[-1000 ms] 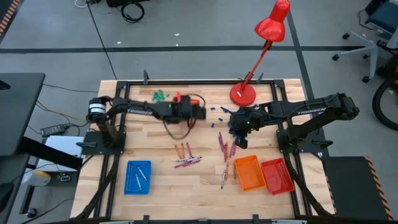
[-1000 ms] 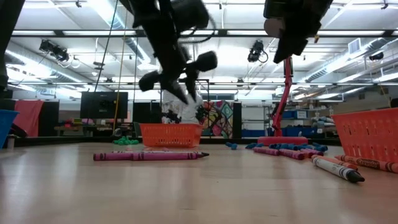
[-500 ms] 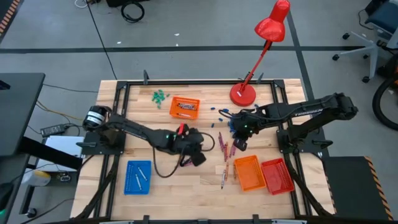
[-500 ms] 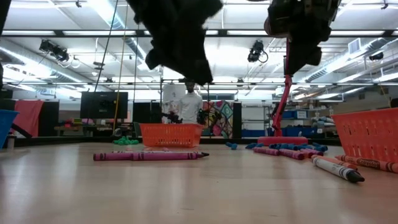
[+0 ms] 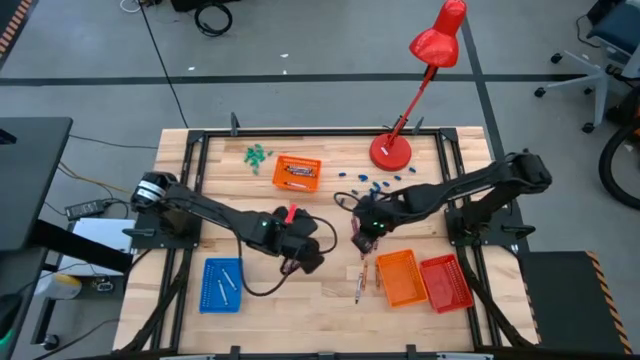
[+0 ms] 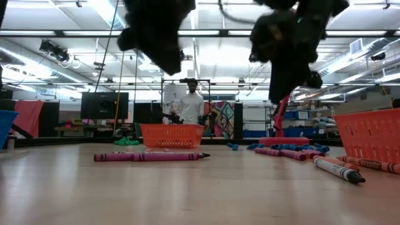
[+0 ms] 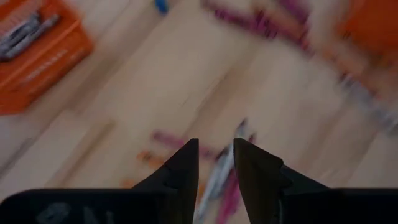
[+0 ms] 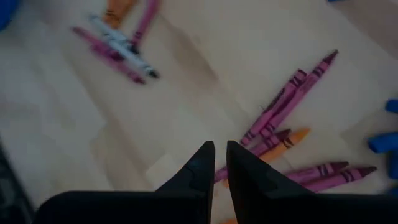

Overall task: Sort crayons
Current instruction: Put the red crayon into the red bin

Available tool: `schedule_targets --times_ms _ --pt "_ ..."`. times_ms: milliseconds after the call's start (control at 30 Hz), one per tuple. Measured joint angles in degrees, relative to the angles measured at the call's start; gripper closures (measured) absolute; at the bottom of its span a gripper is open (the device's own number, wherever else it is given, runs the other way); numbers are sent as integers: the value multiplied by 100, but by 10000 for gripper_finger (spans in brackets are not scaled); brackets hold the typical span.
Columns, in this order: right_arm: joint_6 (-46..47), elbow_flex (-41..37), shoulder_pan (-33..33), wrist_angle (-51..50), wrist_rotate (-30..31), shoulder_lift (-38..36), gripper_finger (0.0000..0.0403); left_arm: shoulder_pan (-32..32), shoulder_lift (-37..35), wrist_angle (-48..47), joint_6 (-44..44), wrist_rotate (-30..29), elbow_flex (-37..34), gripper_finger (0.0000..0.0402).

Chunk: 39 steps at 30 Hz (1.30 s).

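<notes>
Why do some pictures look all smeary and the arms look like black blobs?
Left wrist view: the crayons and orange tray are streaked with blur. Right wrist view: the magenta crayons are only slightly soft. Low view: bright ceiling lights turn the left gripper and right gripper into dark, fuzzy silhouettes. High view: evenly lit, sharp.

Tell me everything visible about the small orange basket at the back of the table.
The small orange basket is a rectangular tray of slotted, plastic-looking mesh with low walls. It stands upright on the wooden table, near the far edge and slightly askew, right of the green pieces. A few thin crayons, grey-white and dark, lie inside. Neither hand touches it. In the low view it sits far back, open side up.
</notes>
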Motion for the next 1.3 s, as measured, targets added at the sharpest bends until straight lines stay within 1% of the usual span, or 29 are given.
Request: schedule_targets --times_ms 100,133,267,367,433,533,600,700,833,900,1033,1133,1300 --pt "35 0 -87 130 6 346 355 -92 -65 -627 309 71 1 290" --pt "36 0 -127 109 14 437 355 -152 -76 -738 557 62 -2 290" --pt "362 1 -347 43 27 740 355 -453 -169 -741 1773 -38 1 290" --pt "460 65 -489 -2 30 919 355 -580 -176 -757 2178 -437 -106 290" --pt "519 194 -543 -223 -7 1035 355 -601 -208 -776 2287 -506 -270 290" --pt "516 551 -568 -523 3 1197 355 -674 -415 -794 2234 -525 -636 295" --pt "458 799 -568 -750 137 1284 355 -735 -664 -611 2115 -523 -885 301" --pt "276 1065 -618 -955 331 1431 354 -815 -1192 -428 1940 -561 -1334 311" --pt "-8 1142 -798 -1071 277 1580 344 -824 -1957 181 1654 -606 -1980 327" --pt "-65 1124 -894 -1222 232 1647 335 -824 -2291 520 1504 -614 -2301 333" --pt "-352 1121 -996 -1306 191 1701 306 -820 -2782 782 1084 -696 -2759 343" --pt "-574 1121 -1011 -1285 200 1765 281 -811 -2922 741 732 -733 -2903 348" --pt "-578 1114 -1007 -1146 323 1914 245 -787 -2955 701 455 -761 -2953 349"
